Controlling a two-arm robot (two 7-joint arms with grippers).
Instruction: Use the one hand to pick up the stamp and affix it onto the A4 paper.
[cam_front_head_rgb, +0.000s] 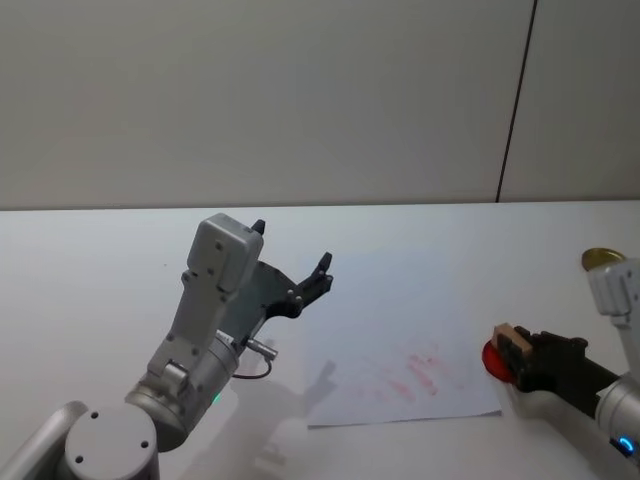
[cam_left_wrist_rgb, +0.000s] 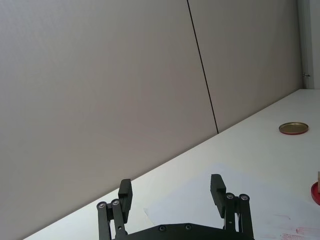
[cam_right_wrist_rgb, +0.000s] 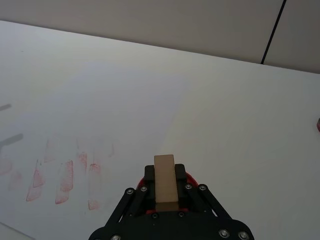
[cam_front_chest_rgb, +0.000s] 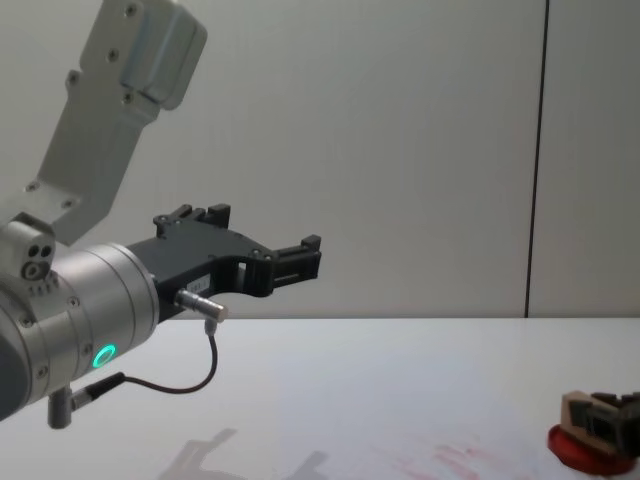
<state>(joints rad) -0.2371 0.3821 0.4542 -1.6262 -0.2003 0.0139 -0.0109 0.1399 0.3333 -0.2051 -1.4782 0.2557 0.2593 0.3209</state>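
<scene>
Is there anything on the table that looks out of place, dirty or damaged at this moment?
Nothing looks damaged. The A4 paper carries faint red smudges near its front edge, likely earlier prints. The right gripper holds the stamp over the red ink pad. The left gripper is raised and open, away from the work.

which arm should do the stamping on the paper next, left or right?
Right. The right gripper already holds the stamp over the red ink pad, beside the A4 paper's right edge. The left gripper is raised, open and holding nothing.
</scene>
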